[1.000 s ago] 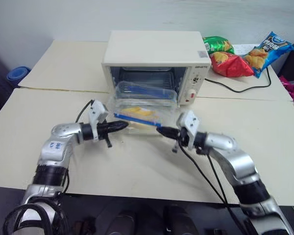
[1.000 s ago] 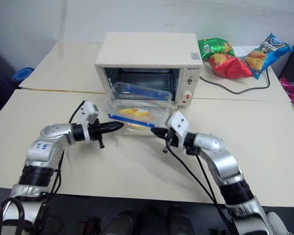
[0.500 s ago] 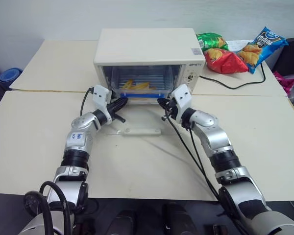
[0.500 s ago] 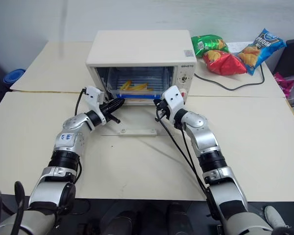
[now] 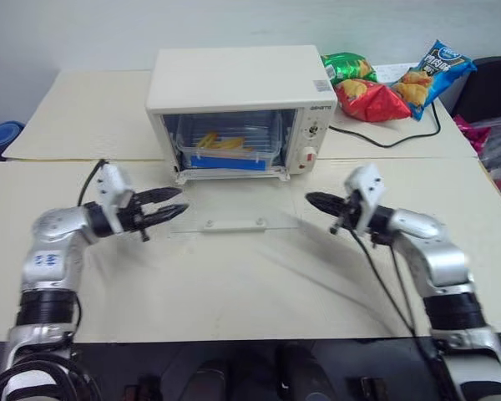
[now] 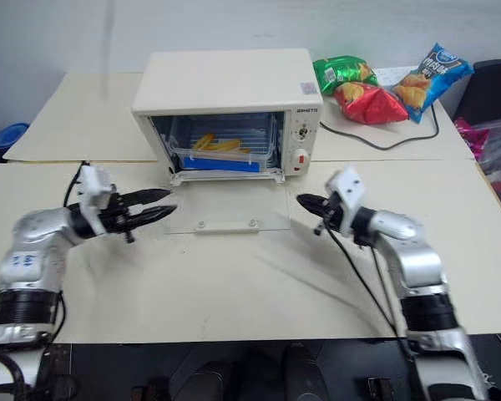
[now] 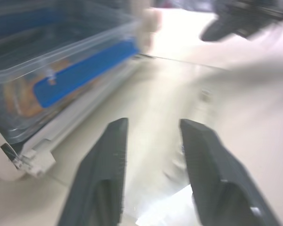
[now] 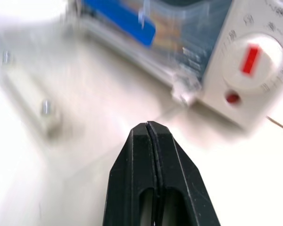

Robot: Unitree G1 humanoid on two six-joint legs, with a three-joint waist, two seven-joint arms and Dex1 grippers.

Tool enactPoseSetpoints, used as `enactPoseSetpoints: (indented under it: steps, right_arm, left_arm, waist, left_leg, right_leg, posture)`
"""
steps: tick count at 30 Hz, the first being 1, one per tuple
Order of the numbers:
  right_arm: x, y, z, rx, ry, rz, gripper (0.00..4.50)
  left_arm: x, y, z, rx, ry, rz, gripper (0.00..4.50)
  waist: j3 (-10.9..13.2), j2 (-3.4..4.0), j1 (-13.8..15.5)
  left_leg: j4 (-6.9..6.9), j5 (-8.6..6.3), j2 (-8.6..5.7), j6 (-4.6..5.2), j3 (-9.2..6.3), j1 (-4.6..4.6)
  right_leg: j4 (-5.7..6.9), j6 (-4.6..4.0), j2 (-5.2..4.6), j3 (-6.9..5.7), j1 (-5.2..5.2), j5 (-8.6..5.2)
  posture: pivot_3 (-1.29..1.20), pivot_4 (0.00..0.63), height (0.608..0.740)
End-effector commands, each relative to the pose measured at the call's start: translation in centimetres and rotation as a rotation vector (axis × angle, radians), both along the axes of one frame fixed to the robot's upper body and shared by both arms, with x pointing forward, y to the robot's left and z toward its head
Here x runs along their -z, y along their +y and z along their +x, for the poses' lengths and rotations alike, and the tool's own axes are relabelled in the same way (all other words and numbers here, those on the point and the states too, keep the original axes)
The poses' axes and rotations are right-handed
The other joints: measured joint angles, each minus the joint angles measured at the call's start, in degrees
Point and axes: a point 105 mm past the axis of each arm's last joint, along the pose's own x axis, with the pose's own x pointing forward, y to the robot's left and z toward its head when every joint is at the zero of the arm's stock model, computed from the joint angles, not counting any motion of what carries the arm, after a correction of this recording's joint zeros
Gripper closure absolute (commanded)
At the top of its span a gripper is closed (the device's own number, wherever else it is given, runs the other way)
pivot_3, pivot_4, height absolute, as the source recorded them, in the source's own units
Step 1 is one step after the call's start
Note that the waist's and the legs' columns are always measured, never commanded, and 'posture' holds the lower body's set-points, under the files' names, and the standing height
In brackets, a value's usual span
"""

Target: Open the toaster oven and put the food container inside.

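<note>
The toaster oven (image 5: 234, 104) stood mid-tabletop (image 5: 259, 284), its lowered glass door (image 5: 234, 219) blocking the approach in front; the tabletop's near edge lay bare, snack bags (image 5: 392, 83) crowding the far right corner.

1 oven, 1 container, 3 snack bags, 2 grippers

on the 2 tables pushed together (image 5: 108, 125) stand 1 toaster oven (image 5: 238, 104) with 1 food container (image 5: 227, 149) inside, 3 snack bags: 1 green (image 5: 349, 65), 1 red (image 5: 371, 98), 1 blue (image 5: 430, 68), plus 1 black cable (image 5: 384, 144); 1 left gripper (image 5: 177, 203) and 1 right gripper (image 5: 311, 200).
</note>
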Motion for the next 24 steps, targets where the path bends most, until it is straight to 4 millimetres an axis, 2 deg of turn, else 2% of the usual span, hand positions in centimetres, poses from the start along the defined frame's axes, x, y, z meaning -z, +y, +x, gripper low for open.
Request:
enactPoseSetpoints:
  steps: [1, 3, 6, 11, 13, 17, 22, 24]
  right_arm:
    - [2.5, -2.3, 0.1, -0.047, 0.028, -0.142, 4.5]
    - [3.2, -2.0, 0.3, -0.086, 0.052, -0.127, 4.5]
    - [3.8, 0.1, 0.7, -0.172, 0.048, -0.071, 4.5]
    - [1.6, 4.2, 1.3, -0.264, -0.007, 0.165, 4.5]
    - [0.2, 4.9, 1.4, -0.268, -0.028, 0.282, 4.5]
    - [-2.3, 5.4, 1.1, -0.293, -0.081, 0.399, 4.5]
    - [-8.0, 4.9, 1.0, -0.277, -0.168, 0.64, 4.5]
    - [-9.2, 4.4, 1.1, -0.256, -0.18, 0.689, 4.5]
  left_arm:
    - [-1.9, 0.6, -4.0, 0.237, 0.015, 0.066, 1.42]
    - [-1.6, 0.8, -4.9, 0.29, 0.069, 0.085, 0.83]
    - [-1.1, 0.9, -5.5, 0.329, 0.114, 0.071, 0.04]
    - [-2.2, 0.8, -3.9, 0.182, 0.177, -0.116, 0.04]
    - [-2.5, 1.1, -3.5, 0.129, 0.148, -0.163, 0.04]
    - [-2.5, 2.3, -2.6, -0.013, 0.072, -0.196, 0.04]
    - [-2.1, 3.5, -2.2, -0.124, 0.01, -0.164, 0.04]
    - [-1.4, 3.7, -2.1, -0.15, 0.024, -0.134, 0.04]
  waist:
    - [0.0, 0.0, 0.34]
    - [0.06, 0.1, 0.42]
    - [0.09, 0.21, 0.18]
    - [0.11, 0.24, -0.03]
    - [0.11, 0.24, -0.01]
    - [0.12, 0.26, 0.24]
    - [0.12, 0.27, 0.38]
    - [0.13, 0.28, 0.36]
  left_leg:
    - [0.01, -0.01, 0.02, 0.0, 0.03, 0.03]
    - [-0.02, -0.01, 0.04, 0.0, 0.1, 0.08]
    - [-0.02, -0.01, 0.06, 0.01, 0.19, 0.14]
    - [0.0, -0.03, 0.13, -0.03, 0.2, 0.06]
    - [0.04, -0.03, 0.13, -0.03, 0.16, 0.02]
    - [0.06, -0.03, 0.11, -0.03, 0.11, 0.02]
    - [0.07, -0.03, 0.11, -0.04, 0.1, 0.02]
    - [0.04, -0.03, 0.11, -0.04, 0.11, 0.03]
  right_leg:
    - [-0.03, -0.02, 0.02, 0.0, 0.06, 0.01]
    - [-0.01, -0.03, 0.02, 0.07, 0.05, 0.02]
    - [-0.01, -0.03, 0.04, 0.08, 0.06, 0.02]
    - [0.19, -0.04, 0.11, 0.06, -0.07, 0.03]
    - [0.25, -0.04, 0.11, 0.05, -0.06, 0.03]
    - [0.22, -0.05, 0.09, -0.03, -0.04, 0.03]
    - [0.2, -0.06, 0.09, -0.01, -0.03, 0.04]
    - [0.2, -0.06, 0.09, 0.0, -0.05, 0.04]
  posture:
    - [0.0, 0.15, 0.74]
    - [0.0, 0.15, 0.74]
    - [0.0, 0.15, 0.74]
    - [0.0, 0.15, 0.74]
    - [0.0, 0.15, 0.74]
    - [0.0, 0.15, 0.74]
    - [0.0, 0.15, 0.74]
    - [0.0, 0.15, 0.74]
